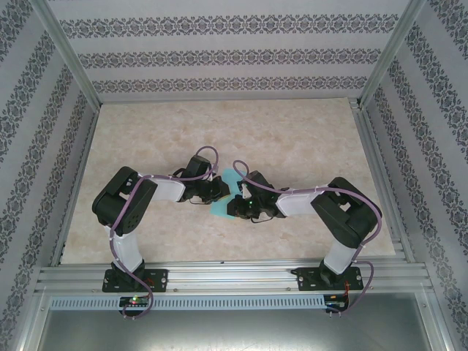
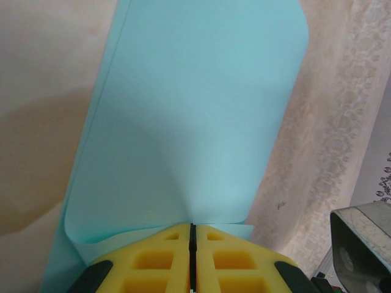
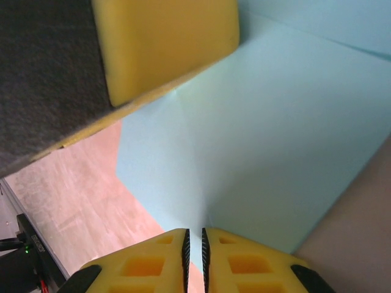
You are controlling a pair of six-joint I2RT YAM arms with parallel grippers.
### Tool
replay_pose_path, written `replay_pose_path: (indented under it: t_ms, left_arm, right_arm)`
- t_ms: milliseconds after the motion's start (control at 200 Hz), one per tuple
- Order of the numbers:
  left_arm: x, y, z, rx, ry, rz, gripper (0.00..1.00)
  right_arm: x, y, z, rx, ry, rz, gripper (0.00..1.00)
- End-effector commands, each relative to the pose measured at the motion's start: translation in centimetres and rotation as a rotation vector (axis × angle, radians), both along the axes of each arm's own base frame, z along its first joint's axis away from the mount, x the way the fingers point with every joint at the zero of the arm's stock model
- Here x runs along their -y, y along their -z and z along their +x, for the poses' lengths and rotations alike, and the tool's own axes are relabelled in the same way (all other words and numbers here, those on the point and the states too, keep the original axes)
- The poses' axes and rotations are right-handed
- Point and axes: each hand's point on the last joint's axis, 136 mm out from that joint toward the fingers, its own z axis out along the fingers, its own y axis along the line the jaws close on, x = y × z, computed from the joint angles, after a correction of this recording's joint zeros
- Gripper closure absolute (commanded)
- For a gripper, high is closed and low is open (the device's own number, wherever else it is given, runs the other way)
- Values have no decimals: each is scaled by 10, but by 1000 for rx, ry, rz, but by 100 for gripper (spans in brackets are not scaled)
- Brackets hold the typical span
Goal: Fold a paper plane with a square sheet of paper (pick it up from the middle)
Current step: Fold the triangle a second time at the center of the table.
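Observation:
The square sheet of paper (image 1: 220, 208) is teal and lies on the table between my two grippers at the table's centre. My left gripper (image 1: 219, 191) is shut on one edge of it. In the left wrist view the sheet (image 2: 195, 110) curves away from the closed yellow fingertips (image 2: 192, 227) and doubles over along its left side. My right gripper (image 1: 236, 207) reaches for the sheet (image 3: 275, 122) from the other side, and teal paper fills the thin slit between its jaws (image 3: 194, 235). A left finger (image 3: 165, 43) presses on the sheet at the top left of that view. The paper plane is out of view.
The marble-patterned table (image 1: 292, 139) stretches away behind the arms. Patterned walls (image 1: 219, 55) and aluminium posts (image 1: 69, 55) enclose it on three sides. A metal rail (image 1: 234, 276) runs along the near edge under the arm bases.

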Motion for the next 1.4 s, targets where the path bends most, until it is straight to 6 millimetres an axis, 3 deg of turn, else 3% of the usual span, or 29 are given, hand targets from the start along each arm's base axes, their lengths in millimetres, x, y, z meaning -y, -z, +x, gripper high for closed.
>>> replay_pose_path:
  t_ms: [0, 345, 610, 699, 919, 1104, 1399]
  left_arm:
    - [-16, 32, -16, -85, -19, 85, 89]
    - [-16, 33, -16, -85, -19, 79, 88]
    - [-14, 30, -17, -79, -8, 70, 88]
    - [-13, 29, -17, -78, -5, 66, 88]
    - [-11, 28, -16, -80, -2, 59, 88]
    - [-10, 27, -16, -78, -1, 52, 88]
    - [-11, 22, -15, -55, 8, 56, 86]
  right_arm:
    - [25, 24, -36, -122, -26, -100, 83]
    - [41, 21, -51, -132, -28, -132, 84]
    - [22, -39, -16, 30, 26, -39, 85]
    - [11, -49, -4, 49, 48, 1, 86]
    - [-16, -34, 12, -13, 70, 12, 88]
    - [-5, -2, 11, -74, 104, -43, 88]
    - [24, 40, -29, -190, 126, -92, 89]
